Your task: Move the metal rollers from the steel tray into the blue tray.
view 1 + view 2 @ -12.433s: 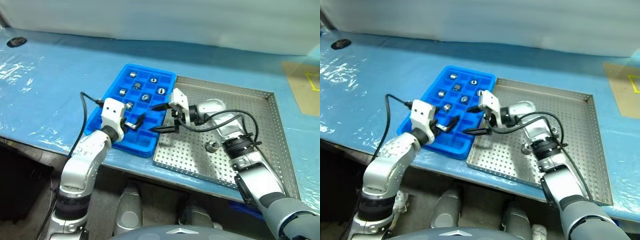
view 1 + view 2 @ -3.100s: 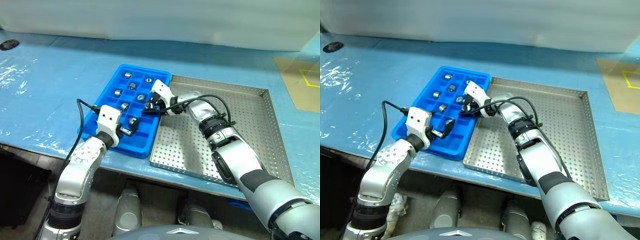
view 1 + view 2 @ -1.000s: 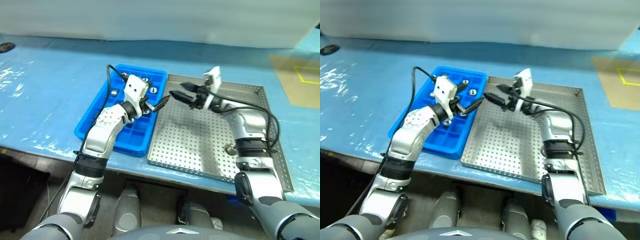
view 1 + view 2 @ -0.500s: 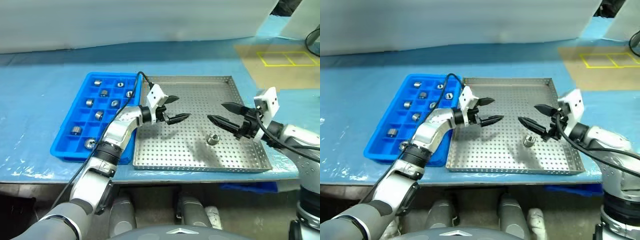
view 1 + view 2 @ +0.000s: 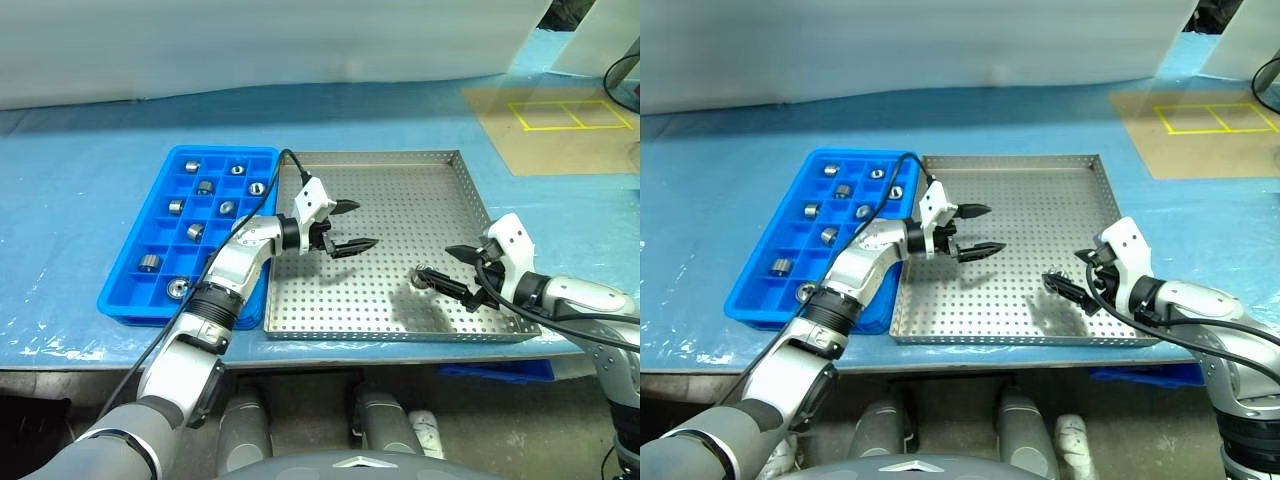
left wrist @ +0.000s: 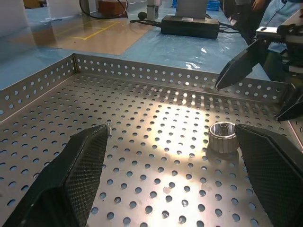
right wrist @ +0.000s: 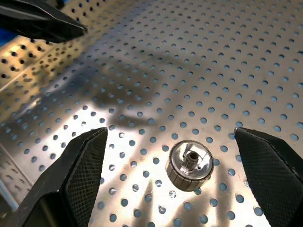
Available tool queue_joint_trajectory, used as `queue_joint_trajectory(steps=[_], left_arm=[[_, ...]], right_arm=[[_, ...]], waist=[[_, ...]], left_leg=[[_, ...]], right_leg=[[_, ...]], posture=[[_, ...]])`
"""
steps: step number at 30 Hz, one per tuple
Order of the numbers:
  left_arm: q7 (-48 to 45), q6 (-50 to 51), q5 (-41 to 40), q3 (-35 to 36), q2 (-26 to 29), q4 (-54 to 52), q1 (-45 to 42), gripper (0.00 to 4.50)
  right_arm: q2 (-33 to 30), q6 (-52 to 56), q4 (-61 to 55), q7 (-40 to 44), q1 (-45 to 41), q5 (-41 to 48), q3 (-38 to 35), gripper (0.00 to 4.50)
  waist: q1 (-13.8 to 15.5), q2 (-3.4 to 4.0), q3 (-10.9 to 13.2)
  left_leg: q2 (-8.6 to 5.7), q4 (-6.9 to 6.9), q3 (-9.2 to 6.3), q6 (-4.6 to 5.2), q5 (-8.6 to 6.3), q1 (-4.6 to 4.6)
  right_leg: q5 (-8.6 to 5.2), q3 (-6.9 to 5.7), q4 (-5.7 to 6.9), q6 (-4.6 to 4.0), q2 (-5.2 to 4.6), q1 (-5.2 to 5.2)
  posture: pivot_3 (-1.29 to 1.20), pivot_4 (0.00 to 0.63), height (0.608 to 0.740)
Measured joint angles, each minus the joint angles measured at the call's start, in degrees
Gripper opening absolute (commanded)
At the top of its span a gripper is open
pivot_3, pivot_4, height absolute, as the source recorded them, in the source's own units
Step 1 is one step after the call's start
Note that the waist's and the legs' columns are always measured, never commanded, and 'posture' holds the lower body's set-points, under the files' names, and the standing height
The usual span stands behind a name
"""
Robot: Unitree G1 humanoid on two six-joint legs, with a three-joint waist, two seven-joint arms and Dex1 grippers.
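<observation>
We see right tool (image 5: 452,270) wide open, empty, one metal roller (image 7: 191,164) sitting upright just ahead between its fingers, on steel tray (image 5: 400,195). Left tool (image 5: 345,226) also spread wide, holding nothing, over same tray. Other rollers (image 5: 203,187) already sit in blue tray (image 5: 130,300), behind left tool.
</observation>
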Motion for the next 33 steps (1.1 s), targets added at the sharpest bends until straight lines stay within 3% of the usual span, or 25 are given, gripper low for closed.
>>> queue_joint_trajectory(steps=[8,12,18,26,33], left_arm=[[0.1,0.8,0.5,0.0,1.6,-2.5,1.9,4.5],[0.1,1.7,0.6,-0.1,1.6,-3.8,2.3,4.5],[0.3,2.0,0.7,-0.1,1.8,-4.2,2.6,4.5],[0.5,4.0,0.6,-0.2,1.8,-7.6,4.6,4.5],[4.6,6.2,0.0,0.6,1.1,-12.4,6.1,4.5]], right_arm=[[0.0,-1.0,5.3,-1.7,-1.2,-3.8,5.1,4.39],[0.1,-1.8,6.9,-1.7,-0.9,-5.8,8.3,3.51],[-0.2,-4.4,8.0,-1.4,-1.0,-8.9,10.8,1.57],[1.3,-4.0,4.0,-1.4,-1.3,-6.3,7.3,1.56],[6.8,-3.9,3.0,-2.4,-11.3,-2.2,5.7,1.56]], waist=[[0.1,0.0,0.0],[0.1,0.0,0.0],[0.1,0.0,0.0],[0.0,0.0,0.0],[0.0,0.0,0.0]], left_leg=[[0.0,0.01,0.0,0.09,-0.05,-0.05],[0.0,0.04,0.01,0.08,-0.05,-0.04],[0.01,0.03,0.02,0.08,-0.05,-0.03],[0.02,0.03,0.06,0.1,-0.06,0.0],[0.04,0.06,0.1,0.08,-0.05,0.11]], right_leg=[[0.0,0.0,-0.05,0.0,-0.02,0.01],[0.0,0.0,-0.01,0.0,-0.03,0.01],[0.0,0.01,-0.02,0.0,-0.02,0.01],[0.0,0.03,-0.01,0.0,-0.01,0.01],[0.01,0.08,0.12,-0.01,0.0,0.01]], posture=[[-0.36,0.15,0.74],[-0.36,0.15,0.74],[-0.39,0.15,0.74],[-0.41,0.15,0.74],[-0.27,0.15,0.74]])
